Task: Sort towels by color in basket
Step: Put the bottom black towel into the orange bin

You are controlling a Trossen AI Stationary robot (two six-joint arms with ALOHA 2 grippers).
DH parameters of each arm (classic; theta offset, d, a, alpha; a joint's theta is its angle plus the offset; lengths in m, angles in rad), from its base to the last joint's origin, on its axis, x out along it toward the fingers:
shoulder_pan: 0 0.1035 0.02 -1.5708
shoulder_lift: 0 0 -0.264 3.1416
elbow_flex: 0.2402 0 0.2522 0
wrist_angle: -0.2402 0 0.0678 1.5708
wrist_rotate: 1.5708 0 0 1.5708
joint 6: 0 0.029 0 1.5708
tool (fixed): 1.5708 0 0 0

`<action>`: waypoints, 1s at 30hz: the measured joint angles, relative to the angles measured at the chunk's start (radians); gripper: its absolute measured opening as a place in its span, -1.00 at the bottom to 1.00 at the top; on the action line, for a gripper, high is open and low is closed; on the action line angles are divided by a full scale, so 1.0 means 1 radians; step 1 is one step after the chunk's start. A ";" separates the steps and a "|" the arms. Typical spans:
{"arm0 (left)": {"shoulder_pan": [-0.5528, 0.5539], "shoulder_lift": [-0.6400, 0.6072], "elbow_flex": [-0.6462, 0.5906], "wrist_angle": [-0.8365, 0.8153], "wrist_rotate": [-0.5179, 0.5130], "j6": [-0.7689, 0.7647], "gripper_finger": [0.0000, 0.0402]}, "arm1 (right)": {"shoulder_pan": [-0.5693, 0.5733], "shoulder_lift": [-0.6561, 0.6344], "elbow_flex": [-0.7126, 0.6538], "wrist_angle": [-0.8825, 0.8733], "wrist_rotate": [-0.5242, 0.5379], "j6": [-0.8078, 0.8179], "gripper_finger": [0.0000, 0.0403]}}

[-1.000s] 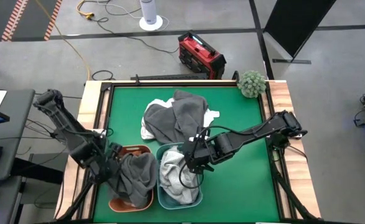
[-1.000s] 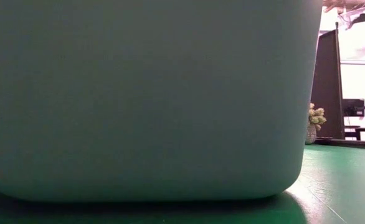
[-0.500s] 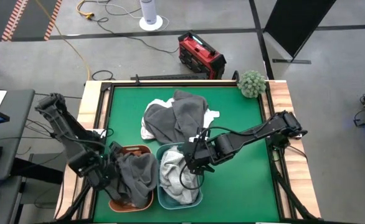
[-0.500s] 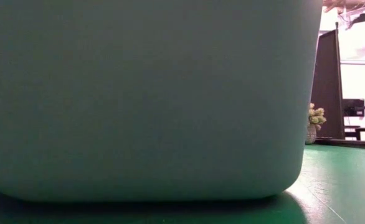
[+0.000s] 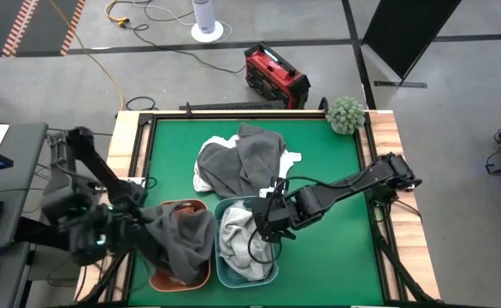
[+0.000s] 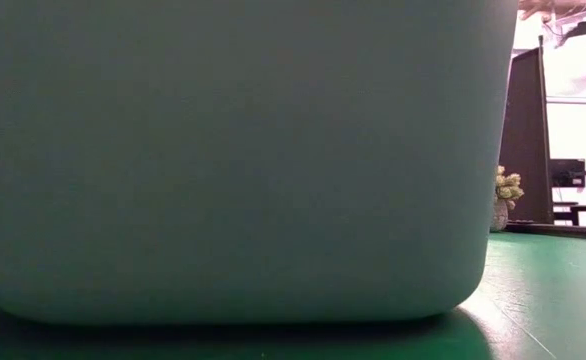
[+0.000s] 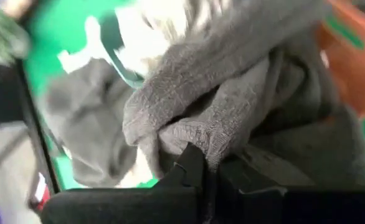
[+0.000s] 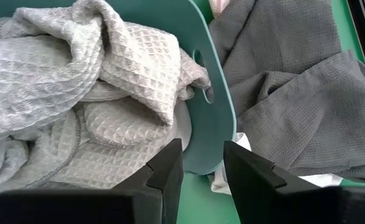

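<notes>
Left gripper (image 7: 202,171) is clamped shut on a fold of the dark grey towel (image 5: 186,239), raised at the left edge of the table, just left of the orange basket (image 5: 158,281). The towel's bulk sits in and over that basket; the pinched corner stretches out toward the arm's side.

Right gripper (image 8: 201,165) hovers just over the far rim of the teal basket (image 8: 223,115), fingers part open, nothing between them. Light grey waffle towels (image 8: 108,81) fill the teal basket.

Farther back, mid-table: a heap of dark grey towels (image 5: 242,158) with a white one (image 5: 291,159) poking out from under. Green fuzzy ball (image 5: 346,114) sits at the far right corner, not part of the job.

Low view is blocked by the teal basket wall (image 6: 233,160).

Step, as I read it: darks go orange, lights go teal; left arm has a grip on a dark towel that's draped over the orange basket's rim, lifting it up out of the basket.

Next move likely needs: keep the towel held up at the left while the right gripper comes over to take hold of it. The right arm is best placed for the heap. Risk: snagging the white one along with a dark.
</notes>
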 joint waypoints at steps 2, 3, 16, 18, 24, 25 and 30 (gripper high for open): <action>-0.039 0.000 0.030 0.002 -0.083 0.002 -1.00 | 0.002 0.000 0.000 0.001 0.000 0.000 -0.27; -0.056 -0.001 0.039 0.002 -0.124 0.002 -1.00 | 0.002 0.000 0.000 0.003 0.001 0.000 -0.27; -0.093 0.000 0.047 0.003 -0.281 -0.071 -1.00 | 0.004 0.000 -0.142 0.888 0.032 -0.342 -0.27; -0.093 0.000 0.047 0.000 -0.310 -0.121 -1.00 | -0.007 0.016 -0.183 1.057 -0.017 -0.404 -0.27; -0.091 -0.001 0.046 -0.031 -0.386 -0.270 -0.99 | -0.025 0.146 -0.154 1.264 -0.099 -0.499 -0.27; -0.089 -0.005 0.040 -0.029 -0.398 -0.276 -0.99 | -0.027 0.176 -0.131 1.287 -0.119 -0.511 -0.27; -0.069 -0.038 -0.020 -0.032 -0.401 -0.335 -1.00 | -0.032 0.300 0.004 1.346 -0.277 -0.597 -0.27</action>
